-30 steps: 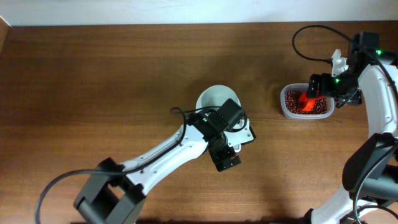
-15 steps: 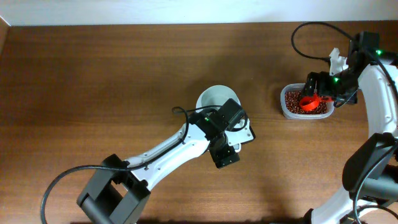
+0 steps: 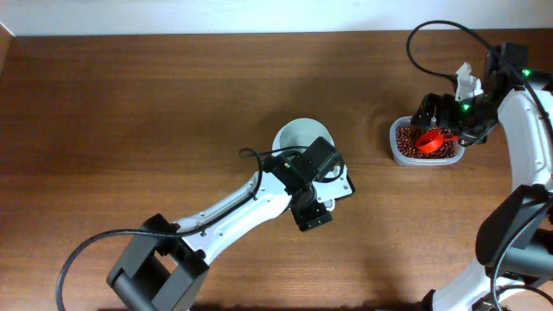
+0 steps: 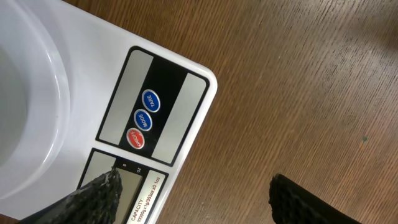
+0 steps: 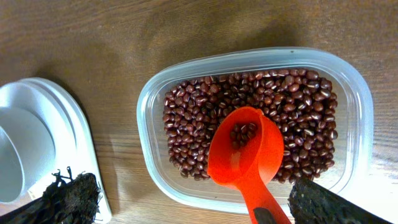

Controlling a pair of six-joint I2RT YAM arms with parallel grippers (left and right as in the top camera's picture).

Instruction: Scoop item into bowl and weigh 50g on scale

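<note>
The white bowl (image 3: pixel 301 136) sits on the white scale (image 3: pixel 344 187) at the table's middle, and its inside looks empty. My left gripper (image 3: pixel 312 216) is open and hovers over the scale's display corner (image 4: pixel 163 93), beside the blue and red buttons, with the bowl (image 4: pixel 18 93) at the left. The reddish-brown beans (image 5: pixel 199 112) fill a clear tub (image 5: pixel 149 106) at the right (image 3: pixel 393 149). An orange scoop (image 5: pixel 249 149) with a few beans in it lies in the tub (image 3: pixel 429 138). My right gripper (image 5: pixel 199 208) stands with fingertips wide on either side of the scoop's handle.
The scale (image 5: pixel 69 124) and bowl (image 5: pixel 18 149) show left of the tub in the right wrist view. A black cable (image 3: pixel 432 60) loops above the right arm. The table's far edge meets a pale wall at the top.
The right gripper has shifted slightly up and left over the tub. The scoop has turned from a flat bright shape to an upright cup. The left arm has barely moved.
</note>
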